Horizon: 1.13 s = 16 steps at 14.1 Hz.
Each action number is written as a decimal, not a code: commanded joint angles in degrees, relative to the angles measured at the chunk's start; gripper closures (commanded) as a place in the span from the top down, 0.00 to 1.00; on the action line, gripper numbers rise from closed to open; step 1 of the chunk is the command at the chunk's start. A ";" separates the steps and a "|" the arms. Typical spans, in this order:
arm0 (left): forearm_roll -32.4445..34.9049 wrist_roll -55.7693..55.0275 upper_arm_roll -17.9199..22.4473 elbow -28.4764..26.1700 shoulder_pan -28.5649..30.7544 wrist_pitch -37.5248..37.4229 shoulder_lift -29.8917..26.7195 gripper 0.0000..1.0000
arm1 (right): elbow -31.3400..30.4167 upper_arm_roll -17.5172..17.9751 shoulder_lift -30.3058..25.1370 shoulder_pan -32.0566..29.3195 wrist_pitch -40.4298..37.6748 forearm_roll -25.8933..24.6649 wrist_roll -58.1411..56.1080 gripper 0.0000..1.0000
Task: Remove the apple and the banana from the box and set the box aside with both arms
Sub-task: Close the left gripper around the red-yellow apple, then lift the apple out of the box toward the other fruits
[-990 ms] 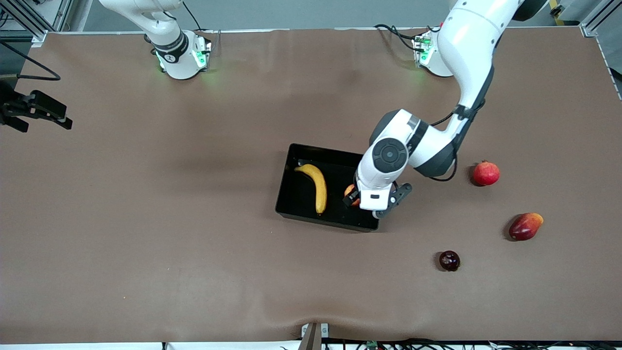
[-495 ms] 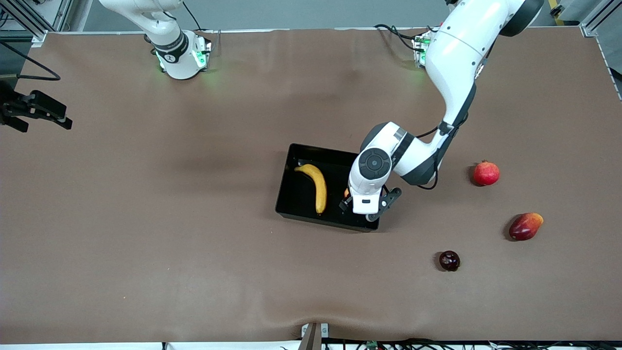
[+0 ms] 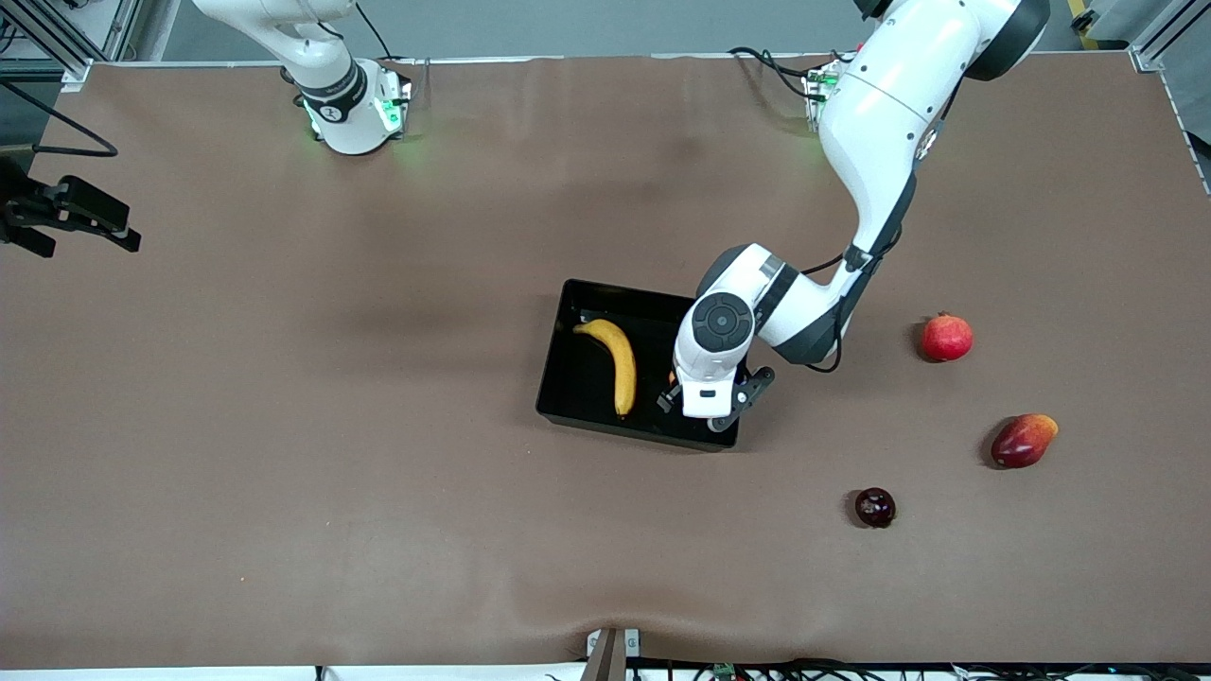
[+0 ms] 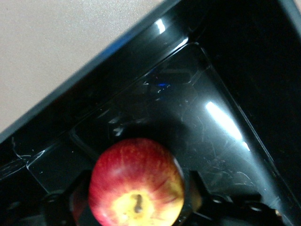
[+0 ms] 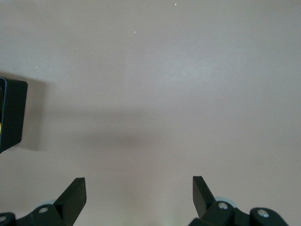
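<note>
No readable text; right arm base [image 3: 333,112] mark perhaps logo, illegible.

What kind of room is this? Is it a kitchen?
Probably a robot lab, not a kitchen: two white robot arms bolted to a brown-covered table, metal framing at the edges, cables trailing.

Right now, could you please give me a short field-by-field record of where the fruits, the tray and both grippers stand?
tray: black tray, mid-table
banana: banana lying in the tray
apple: apple between the left gripper's fingers, over the tray floor, near a corner
left gripper: left gripper starting to close around the apple, over the tray
right gripper: right gripper open over bare table; arm waiting
loose fruit: pomegranate, mango, dark purple fruit on the table toward the left arm's end
</note>
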 commanded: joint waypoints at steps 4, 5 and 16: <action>1.70 -0.38 0.38 0.59 -0.59 0.24 -1.76 0.00 | 1.29 0.12 0.66 0.01 -0.76 -0.54 -0.19 1.00; 1.70 -0.02 0.38 0.67 -0.41 -0.81 -2.90 0.00 | 1.29 0.21 0.66 0.01 -0.76 -0.54 -0.19 1.00; -1.18 20.42 0.03 1.12 6.87 -16.63 -19.60 0.00 | 1.29 0.21 0.75 0.01 -0.67 -0.36 -0.19 1.00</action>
